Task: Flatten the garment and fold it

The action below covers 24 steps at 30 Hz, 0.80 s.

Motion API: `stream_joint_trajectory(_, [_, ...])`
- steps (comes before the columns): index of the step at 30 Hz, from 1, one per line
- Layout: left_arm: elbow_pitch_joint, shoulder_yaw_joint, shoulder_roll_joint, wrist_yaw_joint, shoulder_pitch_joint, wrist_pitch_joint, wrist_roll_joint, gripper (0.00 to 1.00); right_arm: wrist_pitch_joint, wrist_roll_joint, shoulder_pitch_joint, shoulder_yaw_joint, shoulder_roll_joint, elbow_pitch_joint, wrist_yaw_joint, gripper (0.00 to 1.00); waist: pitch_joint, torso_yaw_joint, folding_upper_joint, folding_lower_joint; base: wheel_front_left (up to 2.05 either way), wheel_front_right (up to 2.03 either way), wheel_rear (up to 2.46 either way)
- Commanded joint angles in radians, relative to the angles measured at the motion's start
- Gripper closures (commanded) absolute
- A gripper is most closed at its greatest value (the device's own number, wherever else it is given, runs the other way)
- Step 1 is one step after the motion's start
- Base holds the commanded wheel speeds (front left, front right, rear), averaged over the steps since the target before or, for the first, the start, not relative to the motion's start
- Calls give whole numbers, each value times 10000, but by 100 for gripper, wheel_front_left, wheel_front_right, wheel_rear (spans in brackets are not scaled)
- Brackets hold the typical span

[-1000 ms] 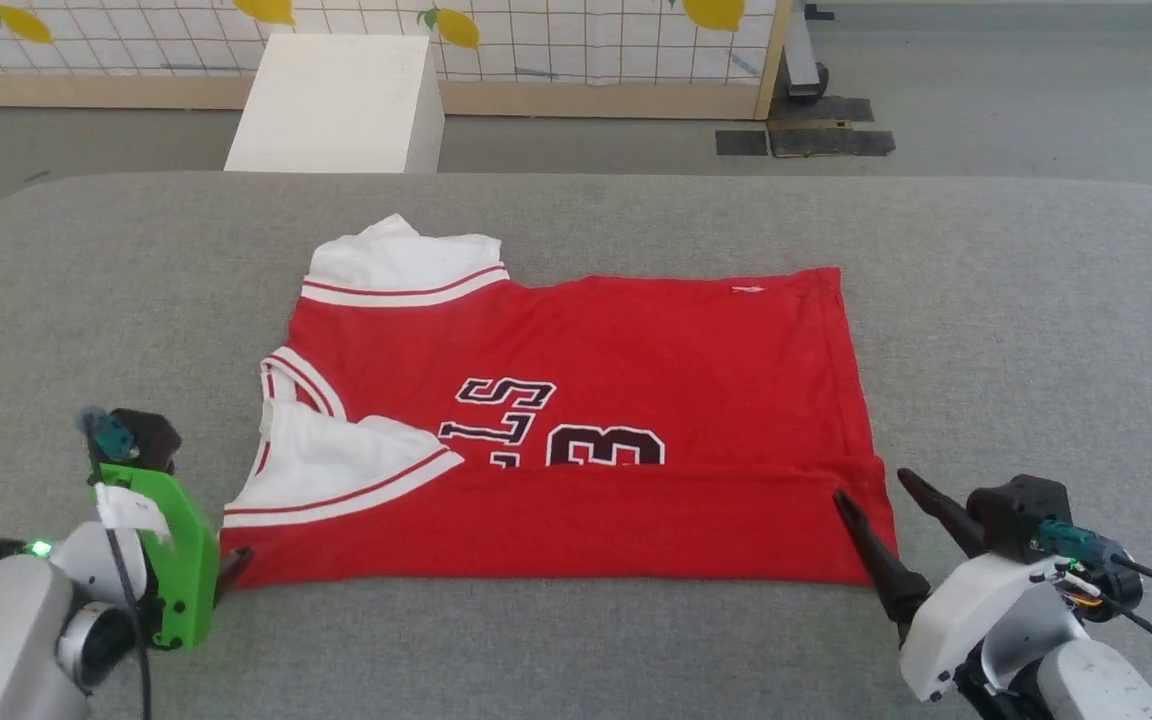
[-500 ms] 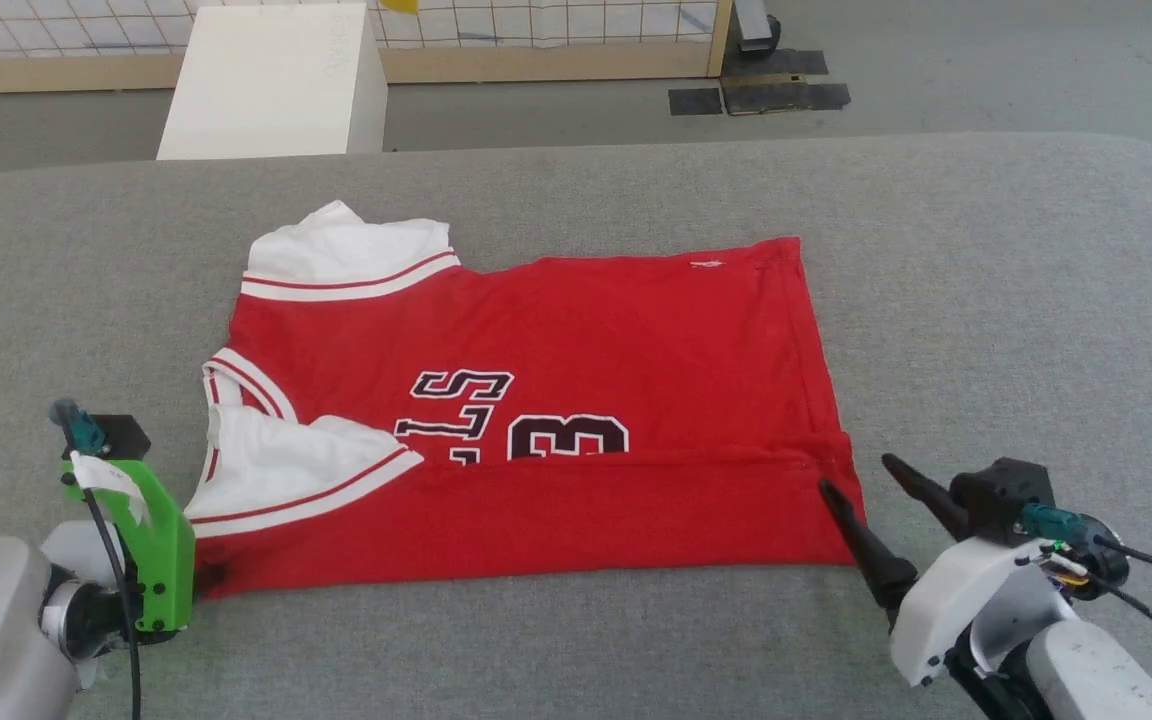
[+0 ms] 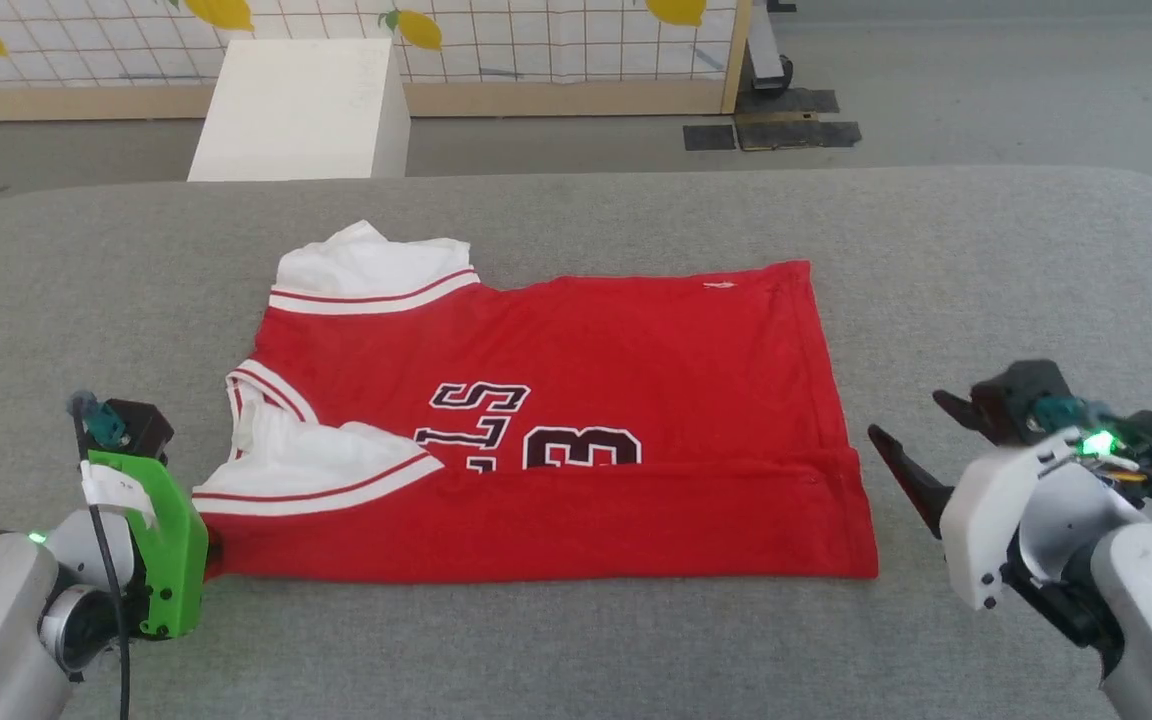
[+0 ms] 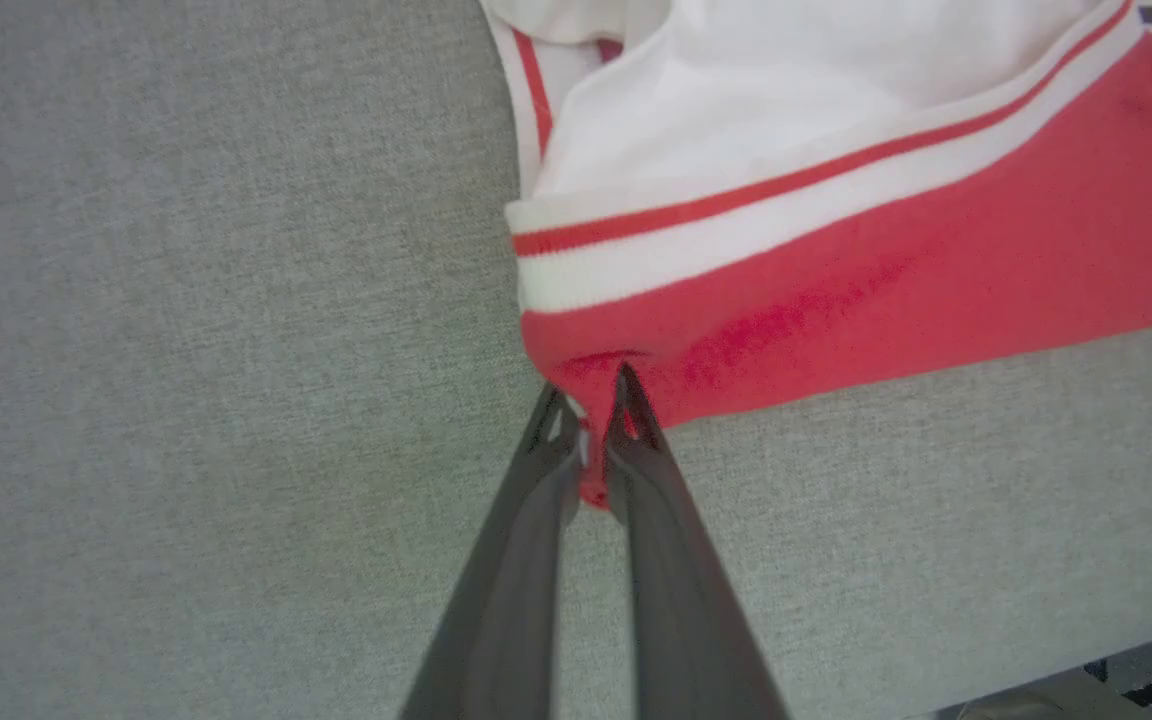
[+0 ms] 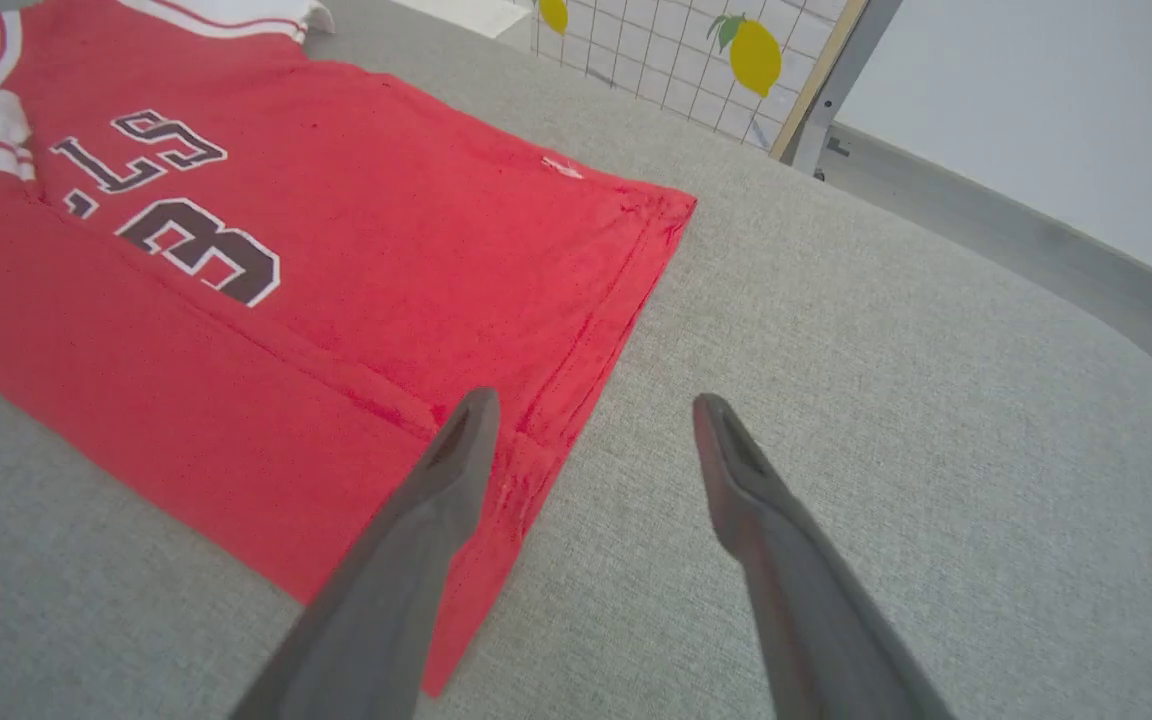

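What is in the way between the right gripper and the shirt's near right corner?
Nothing visible. The open right gripper hangs just beside the garment, off its right edge, with bare grey padding around it.

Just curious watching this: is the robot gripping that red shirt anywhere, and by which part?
The left gripper has its jaws shut on the garment, at its red corner beside the white sleeve. The right gripper is open, holding nothing.

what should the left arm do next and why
Probably keep the left gripper shut on the corner while the right one takes the near right corner. It pinches the near left corner of the garment, whose near strip lies folded flat over the lower lettering. The right gripper is open beside the hem, not holding cloth, so the near right corner is still free.
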<state>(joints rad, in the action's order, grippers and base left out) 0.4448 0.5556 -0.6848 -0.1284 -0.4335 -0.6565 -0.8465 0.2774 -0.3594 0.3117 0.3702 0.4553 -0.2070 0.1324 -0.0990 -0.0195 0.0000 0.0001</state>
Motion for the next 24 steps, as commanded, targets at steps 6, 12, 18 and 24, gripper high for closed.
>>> stream_joint_trajectory(6, [-86, 159, -195, -22, 131, 248, -13, 100, 3083, -1513, 1242, 1395, 676, -109, -17, 0, -22, 44, 0, -1, 0, 0, 0])
stream_joint_trajectory(12, [-31, 267, -112, -22, 68, 378, 48, 100, 5378, -2819, 2158, 2594, 994, -940, -17, 0, -45, 101, 0, -1, 0, 0, 0])
stream_joint_trajectory(18, [34, 346, -56, -23, -25, 439, 85, 100, 6036, -3197, 2764, 3278, 487, -2042, -17, 0, -170, 130, 0, -1, 0, 0, 0])
stream_joint_trajectory(24, [103, 422, -11, -23, -149, 480, 143, 100, 5975, -3250, 3053, 3641, -401, -3372, -17, 0, -329, 173, 0, -1, 0, 0, 0])
